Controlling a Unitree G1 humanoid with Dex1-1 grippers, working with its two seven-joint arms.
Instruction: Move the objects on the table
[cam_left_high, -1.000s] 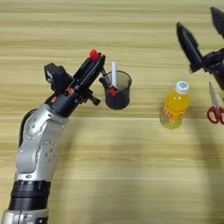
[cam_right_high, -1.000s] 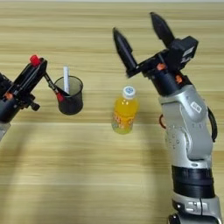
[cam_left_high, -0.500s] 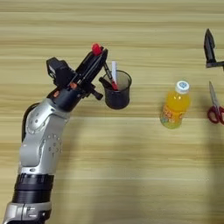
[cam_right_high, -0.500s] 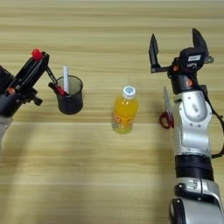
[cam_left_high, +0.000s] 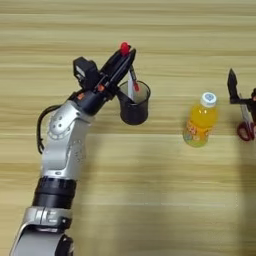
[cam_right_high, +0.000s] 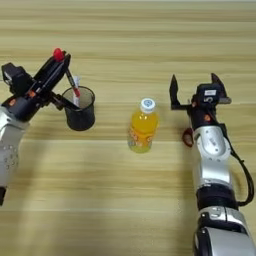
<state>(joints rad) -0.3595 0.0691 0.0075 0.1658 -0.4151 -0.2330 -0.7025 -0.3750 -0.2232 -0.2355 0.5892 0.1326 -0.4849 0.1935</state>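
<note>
- The red-capped pen (cam_left_high: 126, 56) is pinched in the left gripper (cam_left_high: 122, 60), tilted over the black cup (cam_left_high: 134, 104), red cap up; its lower end shows below the fingers.
- A second pen (cam_right_high: 75, 89) stands inside the cup, mostly hidden by the rim.
- Compared with a moment back, the right gripper (cam_right_high: 196, 90) has dropped lower, fingers spread, just above the scissors (cam_left_high: 245, 122), which it mostly hides.
- An orange bottle (cam_right_high: 142, 125) stands mid-tabletop (cam_left_high: 150, 200).
</note>
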